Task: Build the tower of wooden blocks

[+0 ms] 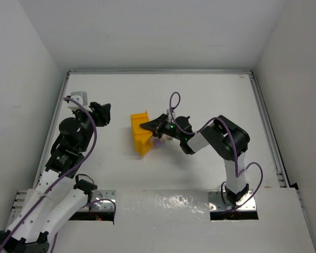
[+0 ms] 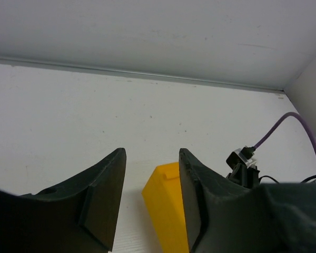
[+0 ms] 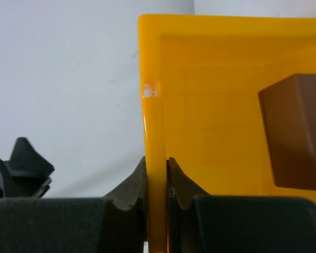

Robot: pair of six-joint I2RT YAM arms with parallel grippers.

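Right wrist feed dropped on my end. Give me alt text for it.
The right pincer is clamped on a wall of a yellow bin, one finger outside and one inside. A dark brown block sits inside the bin at the right edge of the view, and white wall fills the left.

Overhead, two wrist close-ups, shared bin (image 1: 141, 145)

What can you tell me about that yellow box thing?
It is a glossy yellow plastic bin, open-topped with thin straight walls, held up above the middle of the white table. The right gripper pinches one side wall. Inside lies a dark brown wooden block.
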